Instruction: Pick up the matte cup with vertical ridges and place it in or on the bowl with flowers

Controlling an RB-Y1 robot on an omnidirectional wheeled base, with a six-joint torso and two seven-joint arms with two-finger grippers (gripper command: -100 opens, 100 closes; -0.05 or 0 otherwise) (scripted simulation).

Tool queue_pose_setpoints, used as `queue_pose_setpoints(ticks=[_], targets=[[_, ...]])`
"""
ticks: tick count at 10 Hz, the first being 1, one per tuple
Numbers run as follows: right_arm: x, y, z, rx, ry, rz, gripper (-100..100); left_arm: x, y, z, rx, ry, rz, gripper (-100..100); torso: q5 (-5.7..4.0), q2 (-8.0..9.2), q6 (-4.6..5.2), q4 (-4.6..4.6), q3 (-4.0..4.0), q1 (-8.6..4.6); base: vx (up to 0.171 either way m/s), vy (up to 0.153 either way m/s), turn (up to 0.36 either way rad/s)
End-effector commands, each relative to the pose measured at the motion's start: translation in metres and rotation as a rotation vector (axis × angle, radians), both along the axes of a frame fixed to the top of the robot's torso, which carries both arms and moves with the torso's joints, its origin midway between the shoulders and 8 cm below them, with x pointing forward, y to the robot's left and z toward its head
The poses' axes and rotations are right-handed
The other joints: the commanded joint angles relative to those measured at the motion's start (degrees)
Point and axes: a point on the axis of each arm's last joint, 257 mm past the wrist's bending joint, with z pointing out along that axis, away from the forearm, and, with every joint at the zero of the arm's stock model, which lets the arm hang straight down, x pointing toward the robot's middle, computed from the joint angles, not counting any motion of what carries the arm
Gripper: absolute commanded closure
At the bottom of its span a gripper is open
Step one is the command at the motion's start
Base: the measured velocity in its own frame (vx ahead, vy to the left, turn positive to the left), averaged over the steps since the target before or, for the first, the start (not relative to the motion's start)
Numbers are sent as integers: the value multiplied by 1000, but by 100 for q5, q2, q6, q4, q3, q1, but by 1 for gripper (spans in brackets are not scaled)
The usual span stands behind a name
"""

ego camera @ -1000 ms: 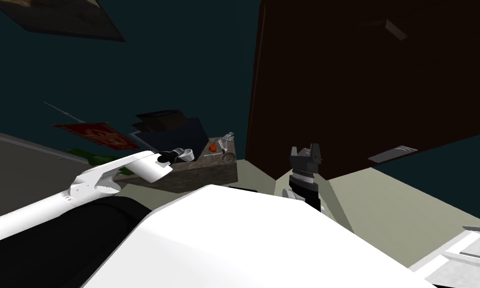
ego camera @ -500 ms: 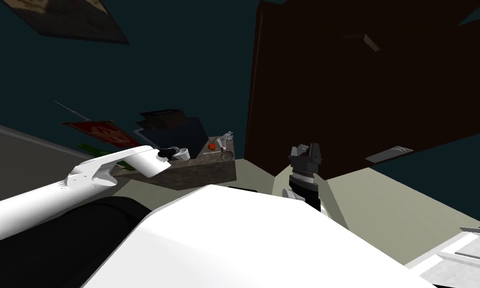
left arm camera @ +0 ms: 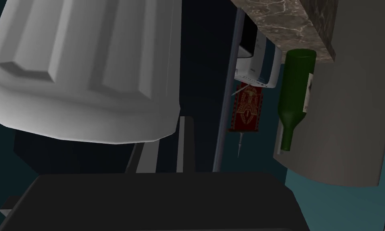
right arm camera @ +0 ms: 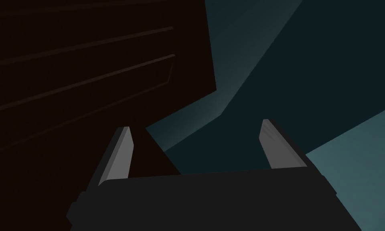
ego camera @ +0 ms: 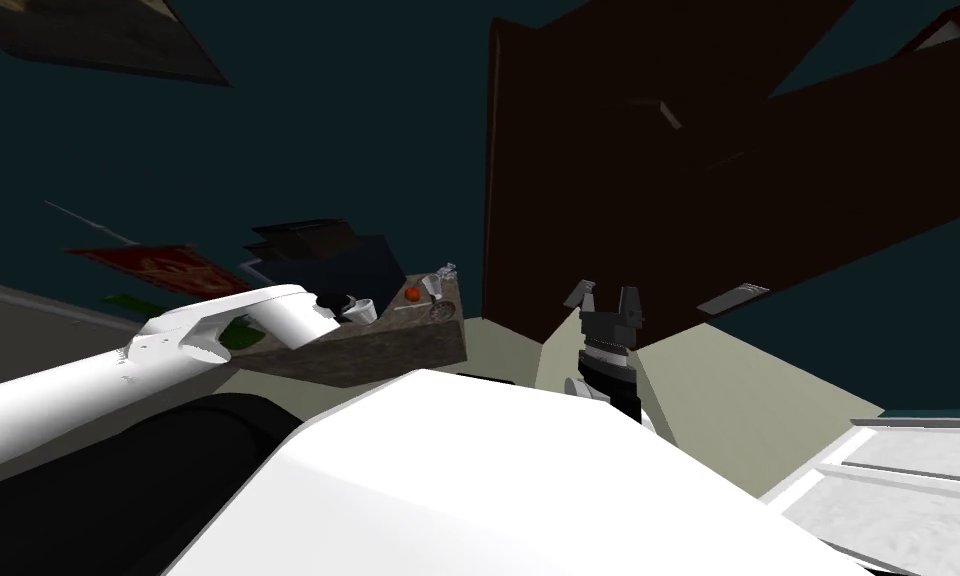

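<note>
Cup (left arm camera: 79,68), pale grey and ridged, lies hard against the left gripper (ego camera: 346,304), whose fingers (left arm camera: 186,140) stand close together on its wall, a pinch I judge meant for carrying; it is over the stone-topped counter (ego camera: 368,345) left of centre in the head view, base clear or not I cannot tell. Small round patterned dish (ego camera: 442,312), likely the flowered bowl, sits at the counter's near right corner, apart from the cup and to its right, below a red-orange fruit (ego camera: 411,294). Right gripper (right arm camera: 195,150) hangs at centre frame, fingers spread on nothing, out of the working arm's way.
</note>
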Motion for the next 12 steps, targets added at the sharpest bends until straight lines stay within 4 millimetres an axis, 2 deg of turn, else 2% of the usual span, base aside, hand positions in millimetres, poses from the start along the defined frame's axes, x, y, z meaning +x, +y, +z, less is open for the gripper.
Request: queue_pose_setpoints(ticks=[1, 6, 12], targets=[[0, 0, 0, 0, 0, 0, 0, -4, -3, -3, -28, 12, 20, 100, 0, 0, 0, 0, 0, 0, 16, -92, -141], [0, 0, 0, 0, 0, 0, 0, -10, -29, -18, -129, 39, 24, 100, -2, -21, 1, -5, -13, 0, 42, -83, -166], [0, 0, 0, 0, 0, 0, 0, -7, -85, -29, -240, 43, -70, 100, -2, -22, 0, -3, -12, 23, 62, -26, -147]])
